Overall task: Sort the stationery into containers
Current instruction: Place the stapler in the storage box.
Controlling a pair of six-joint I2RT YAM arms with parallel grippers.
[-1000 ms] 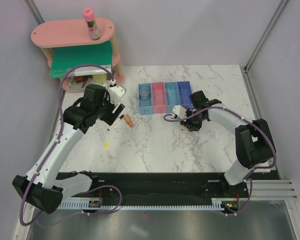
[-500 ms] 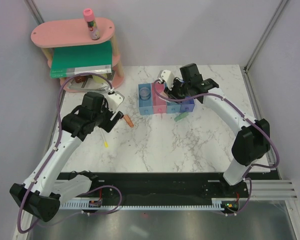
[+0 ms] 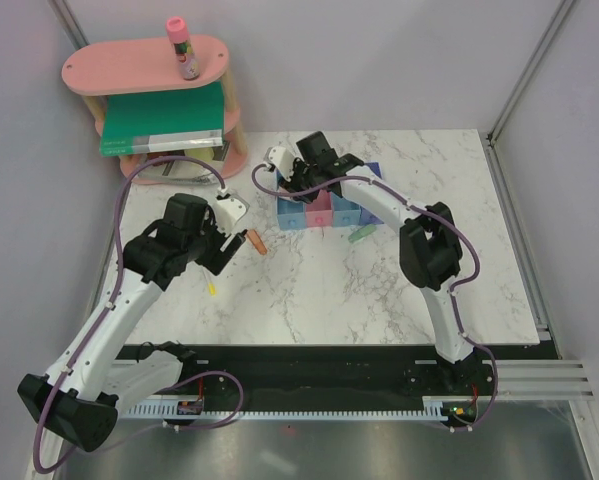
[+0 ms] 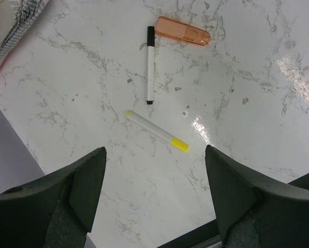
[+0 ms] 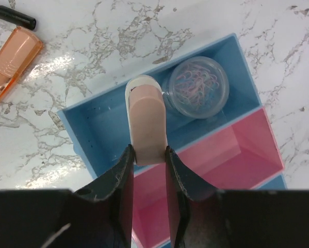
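Right gripper (image 5: 147, 155) is clamped on a pink eraser (image 5: 146, 126) — light blue bin (image 5: 100, 124) beyond the jaws. Left gripper (image 4: 154, 170) is held wide — yellow-tipped stick (image 4: 157, 130) ahead.

round pot (image 5: 195, 88) blocking one end of blue bin (image 5: 92, 129), pink bin (image 5: 234, 147) open

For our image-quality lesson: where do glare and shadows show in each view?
Left wrist view: glare patches on the white marble tabletop, one beside the white yellow-tipped stick. Right wrist view: a sheen beside the translucent orange cap-shaped piece. Top view: even light, only faint shadows.
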